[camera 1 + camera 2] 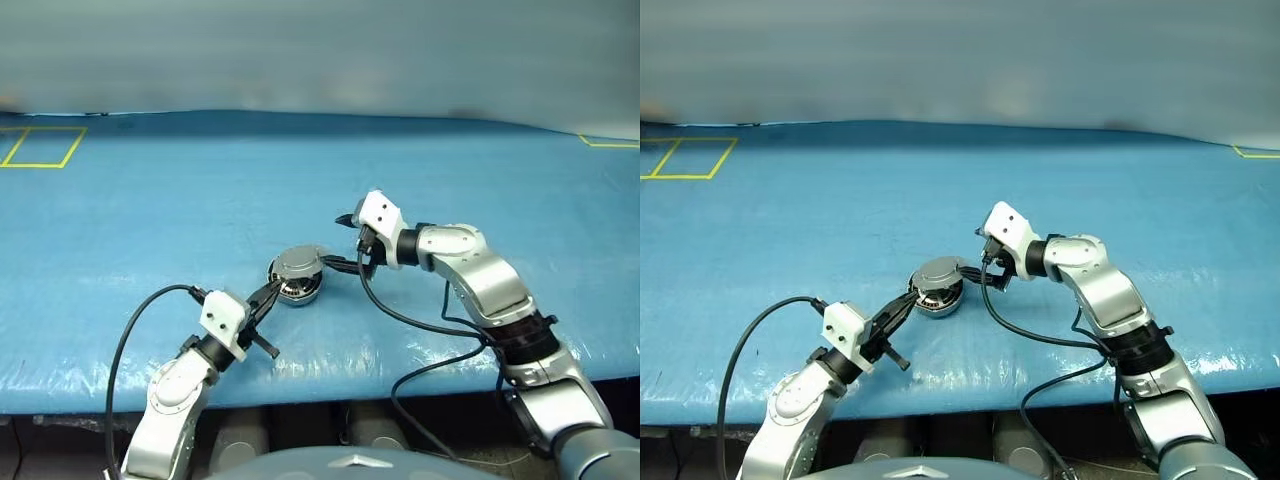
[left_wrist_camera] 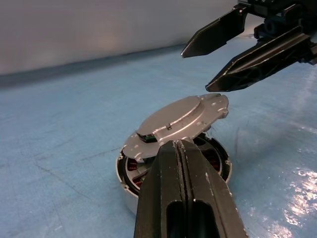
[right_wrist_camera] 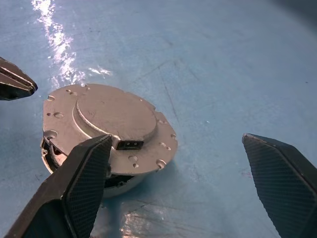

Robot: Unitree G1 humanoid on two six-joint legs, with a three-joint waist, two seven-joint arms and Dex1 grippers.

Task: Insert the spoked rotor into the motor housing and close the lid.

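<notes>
The motor housing (image 1: 298, 291) is a short drum standing on the blue table, with copper windings (image 2: 214, 157) showing under its cover. The lid (image 1: 297, 262), a silver disc with a raised round centre facing up, lies tilted and off-centre on top of the housing. My left gripper (image 1: 272, 292) is shut, with its tips at the housing's near left side just below the lid's edge (image 2: 148, 141). My right gripper (image 1: 338, 242) stands open to the right of the lid, its fingers (image 3: 86, 181) wide apart and holding nothing. The spoked rotor is hidden.
The blue table cover (image 1: 150, 220) spreads wide around the motor. Yellow tape marks lie at the far left (image 1: 40, 147) and far right (image 1: 610, 142). The table's front edge (image 1: 330, 395) runs just behind my arms, and black cables hang from both wrists.
</notes>
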